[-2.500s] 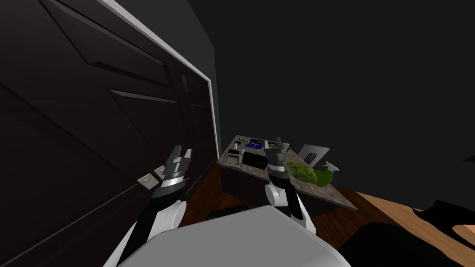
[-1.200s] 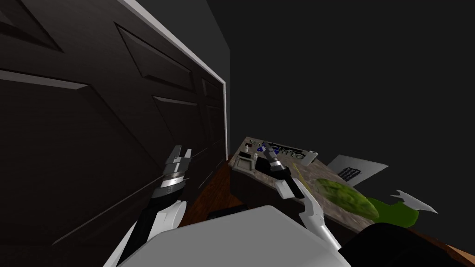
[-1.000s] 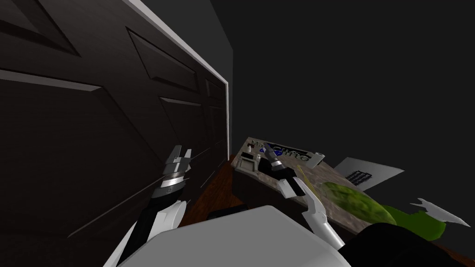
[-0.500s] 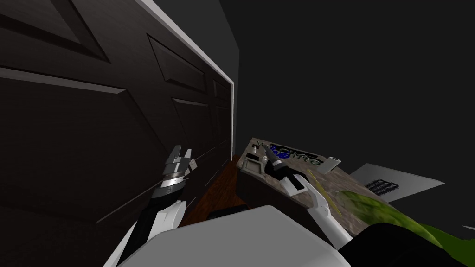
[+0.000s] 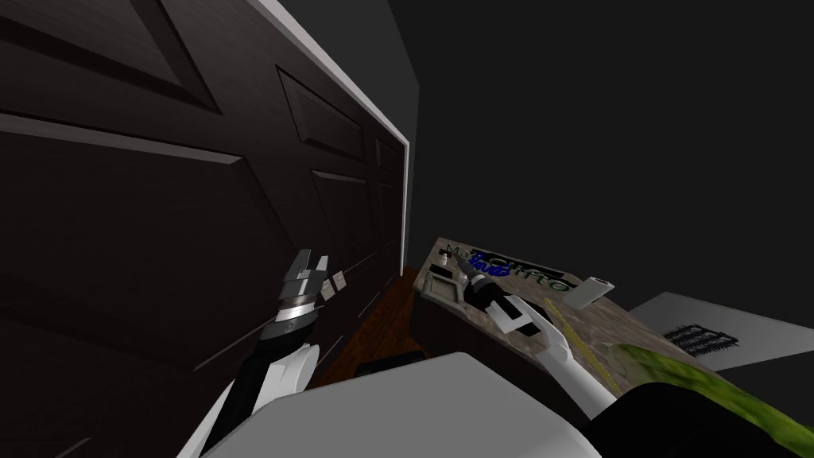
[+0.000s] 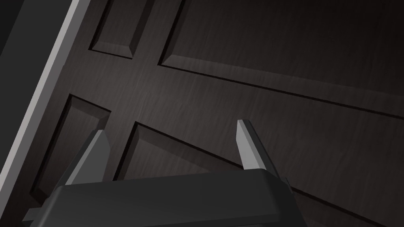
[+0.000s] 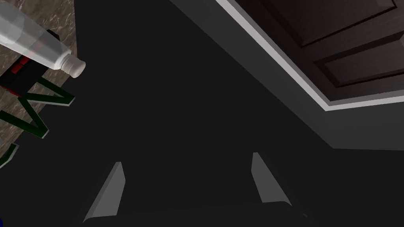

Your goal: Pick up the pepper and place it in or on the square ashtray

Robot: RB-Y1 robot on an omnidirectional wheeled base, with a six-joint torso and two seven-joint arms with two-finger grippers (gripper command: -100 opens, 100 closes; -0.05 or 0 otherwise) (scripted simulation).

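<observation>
Left of my stance, a dark panelled door takes up most of the head view. Beside it a mottled stone counter runs away from me toward a dark wall.

Findings:
1. The pepper, as I judge a small shaker to be, stands at the counter's far left end. The lumpy green body at the near right end is partly hidden by a black shape, so its full outline cannot be confirmed.
2. The square ashtray, pale grey with nothing seen in it, sits at the counter's far left corner, near the pepper.
3. A clear tube with a white cap and green block letters lie at the far end, near my right arm's reach.
4. The right tool is spread wide and holds nothing. It is extended over the far end beside the ashtray and looks past the counter's edge at the wall.
5. The left tool is likewise wide and empty, raised close to the door.

Recommendation: the grasp is not yet begun, and the right tool is at the correct end of the counter. I would keep it there and bring it to the small shaker, lifted clear of the letters. The wrist camera should be on the pepper before any descent. Keep the fingers wide and take the pepper across its narrower girth. The left arm should be held off the door.
</observation>
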